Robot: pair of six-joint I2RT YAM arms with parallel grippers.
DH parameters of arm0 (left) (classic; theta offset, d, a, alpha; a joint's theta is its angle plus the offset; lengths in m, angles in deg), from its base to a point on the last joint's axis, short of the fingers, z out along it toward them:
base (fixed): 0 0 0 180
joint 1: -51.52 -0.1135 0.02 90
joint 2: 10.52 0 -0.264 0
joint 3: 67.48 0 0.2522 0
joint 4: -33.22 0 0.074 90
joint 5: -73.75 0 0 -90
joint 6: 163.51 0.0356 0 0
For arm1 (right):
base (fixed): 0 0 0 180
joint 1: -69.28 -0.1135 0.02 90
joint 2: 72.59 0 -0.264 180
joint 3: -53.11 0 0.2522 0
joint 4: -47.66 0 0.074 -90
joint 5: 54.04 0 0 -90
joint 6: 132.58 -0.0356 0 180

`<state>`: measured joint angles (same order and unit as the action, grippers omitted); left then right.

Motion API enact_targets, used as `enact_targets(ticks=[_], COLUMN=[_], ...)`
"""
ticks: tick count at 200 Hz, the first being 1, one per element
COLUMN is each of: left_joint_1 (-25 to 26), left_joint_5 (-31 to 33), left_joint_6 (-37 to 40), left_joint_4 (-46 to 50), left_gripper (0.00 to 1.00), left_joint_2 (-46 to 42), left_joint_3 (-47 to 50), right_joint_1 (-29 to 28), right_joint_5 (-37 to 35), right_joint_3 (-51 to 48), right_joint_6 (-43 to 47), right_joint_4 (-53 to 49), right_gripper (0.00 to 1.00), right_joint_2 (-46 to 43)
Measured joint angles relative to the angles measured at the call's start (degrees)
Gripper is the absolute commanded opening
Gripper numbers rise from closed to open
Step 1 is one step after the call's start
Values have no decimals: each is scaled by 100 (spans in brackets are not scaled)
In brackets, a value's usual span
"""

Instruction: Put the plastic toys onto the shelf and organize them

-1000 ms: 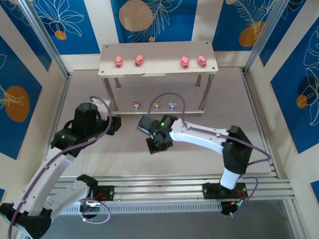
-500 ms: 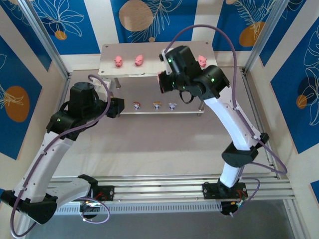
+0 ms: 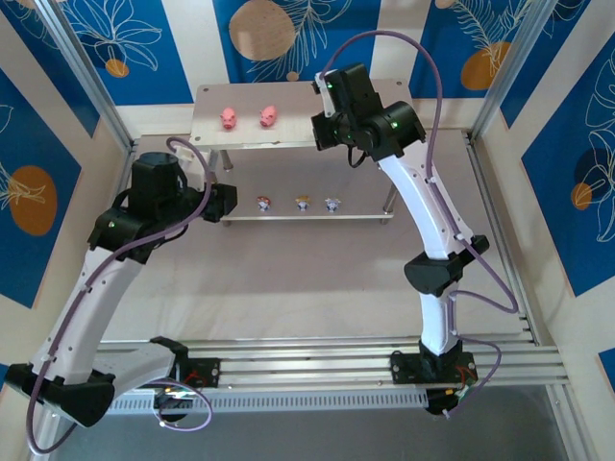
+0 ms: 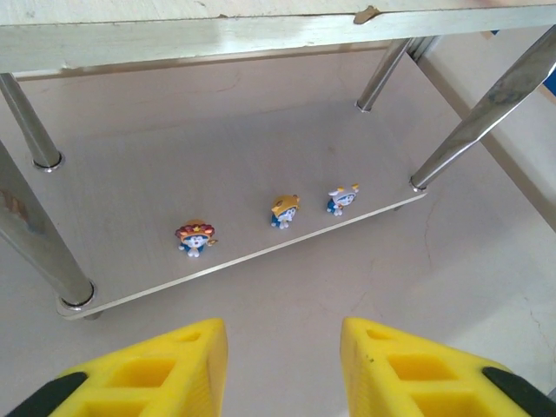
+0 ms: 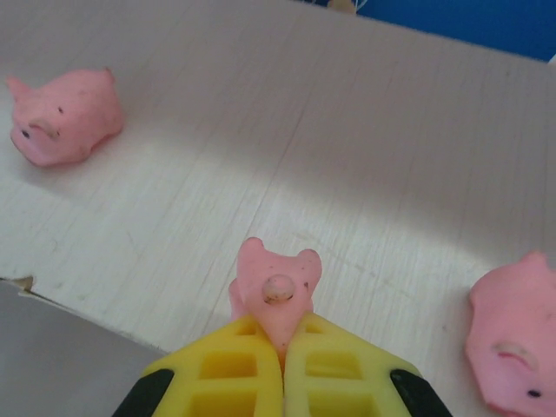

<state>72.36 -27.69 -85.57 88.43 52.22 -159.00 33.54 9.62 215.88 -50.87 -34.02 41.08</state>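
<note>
**Progress.** Judged from how the toys lie, the task is near its end. The shelf is a small two-tier stand with pale wood-grain boards and slim metal legs, set at the far side of the desk. Three tiny whitish figurines stand in a row along the front edge of its lower board: the red-topped figurine, the orange-topped figurine and the blue-and-white figurine. They are evenly spaced and upright.

On the top board, the overhead view shows the outer pink pig and the inner pink pig side by side at the left.

**Tools.**
- The right tool is clenched on the held pink pig, snout toward the camera. It is low over the front part of the top board, between the far-left pig and the right-edge pig.
- The left tool is released and holds nothing. Its yellow fingers are spread, and it hovers over the desk just in front of the lower board.

**Remaining.** The held pig has to be released, and the row may need straightening.

**Not verifiable.**
- In the overhead view the right arm covers the right half of the top board, so the pigs there cannot be counted.
- I cannot tell whether the far-left pig is one of the two seen from overhead.
- The fingers hide the held pig's feet, so contact with the board is uncertain.
- The right-edge pig is cut off by the frame.
- The figurines' faces are too small to make out in fine detail.
</note>
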Motion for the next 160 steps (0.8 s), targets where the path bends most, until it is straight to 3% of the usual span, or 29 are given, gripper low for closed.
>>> enact_targets(ticks=[124,160], left_joint_1=[-142,-199], left_joint_5=[-131,-188], left_joint_6=[2,2], left_joint_4=[-9,-11], left_gripper=[40,40], left_joint_2=[50,50], left_joint_3=[2,2], right_joint_1=[55,63], right_joint_5=[127,129], right_joint_3=[114,170], right_joint_6=[221,219], right_joint_4=[323,367], right_gripper=[8,26], right_joint_2=[315,382])
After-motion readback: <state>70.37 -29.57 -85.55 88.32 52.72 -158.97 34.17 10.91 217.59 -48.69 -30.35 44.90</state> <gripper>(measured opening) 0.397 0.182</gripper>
